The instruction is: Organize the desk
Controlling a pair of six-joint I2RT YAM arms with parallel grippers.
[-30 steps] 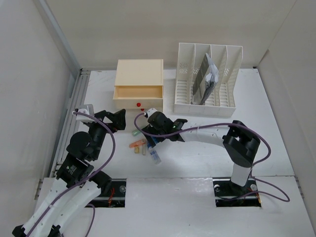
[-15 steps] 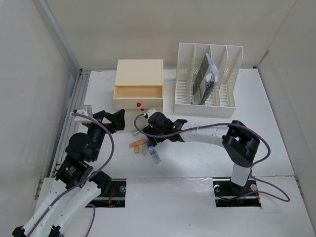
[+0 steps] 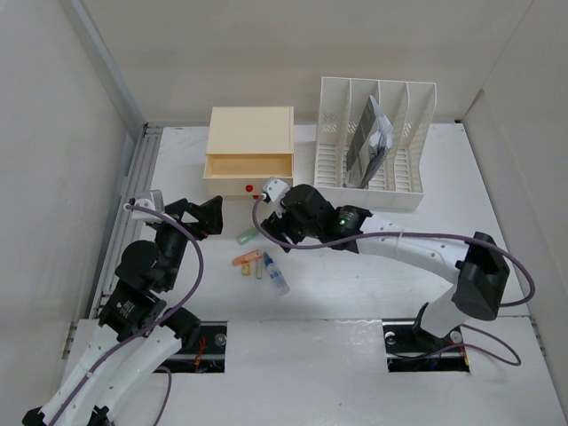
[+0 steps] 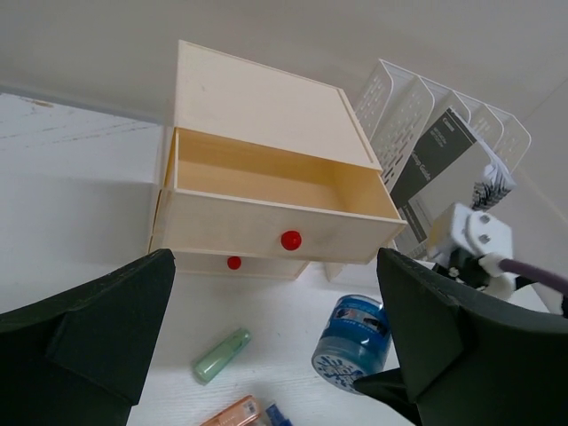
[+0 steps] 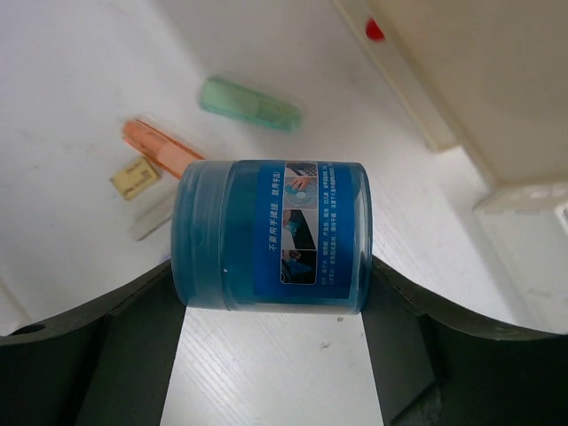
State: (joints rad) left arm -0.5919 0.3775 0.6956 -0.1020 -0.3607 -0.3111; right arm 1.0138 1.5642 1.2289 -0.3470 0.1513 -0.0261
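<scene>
The counter (image 3: 382, 280) spreads white under both arms, with a ribbed rail (image 3: 131, 213) along its left edge and pale walls on every far side.

The right claw (image 5: 271, 266) is clenched on a blue jar (image 5: 271, 235), one finger pressed to each side of it, the jar lying sideways between them. In the right wrist view the counter shows beyond the jar, which looks clear of the surface. From above, this claw hangs over the middle-left of the counter, just on the near side of the cream drawer box (image 3: 250, 133), whose top drawer (image 3: 248, 166) is pulled open.

On the counter beneath and just to the near side of that claw lies a small scatter:
- a green tube (image 3: 246, 236);
- an orange marker (image 3: 245, 258);
- a small tan block (image 5: 135, 177);
- a clear bottle with a blue cap.

The left claw (image 3: 206, 213) is released, jaws spread wide with nothing between them. It hovers above the left part of the counter, near the rail, pointing towards the drawer box.

A white file rack (image 3: 408, 169) holding dark booklets (image 3: 368, 142) stands at the far right of the counter, just beside the box.
</scene>
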